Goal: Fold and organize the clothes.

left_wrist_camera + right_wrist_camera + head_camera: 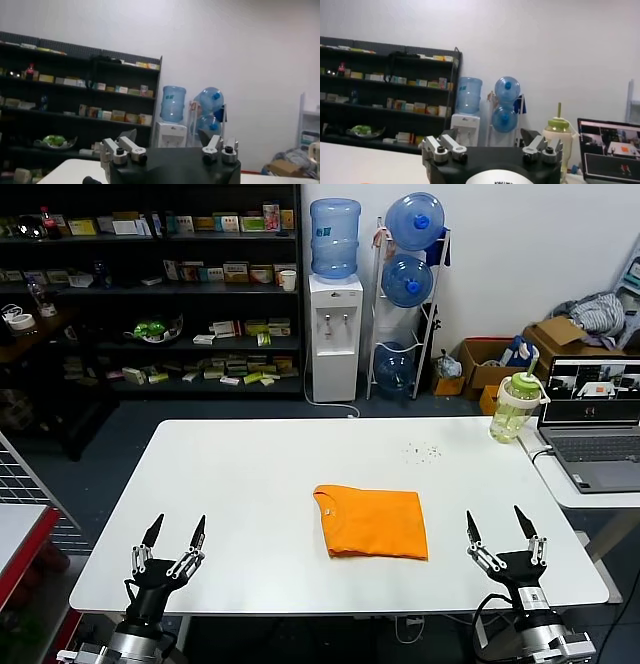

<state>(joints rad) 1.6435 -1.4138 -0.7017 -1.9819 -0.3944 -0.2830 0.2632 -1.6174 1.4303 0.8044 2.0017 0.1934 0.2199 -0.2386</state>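
— What's the room like?
— A white counter (250,514) stands before dark stocked shelves (150,284), with a water dispenser (335,334) at 12 o'clock.

— And the fingers?
— The left gripper (174,536) has its fingers apart and holds nothing, at the counter's 7 o'clock corner. The right gripper (497,529) also has its fingers spread and holds nothing, at 5 o'clock.

— Where is the T-shirt?
— The orange T-shirt (372,521) lies folded flat on the counter between them, nearer the right gripper, touching neither. A green-lidded bottle (514,407) sits at the counter's 2 o'clock corner, beside an open laptop (590,424).
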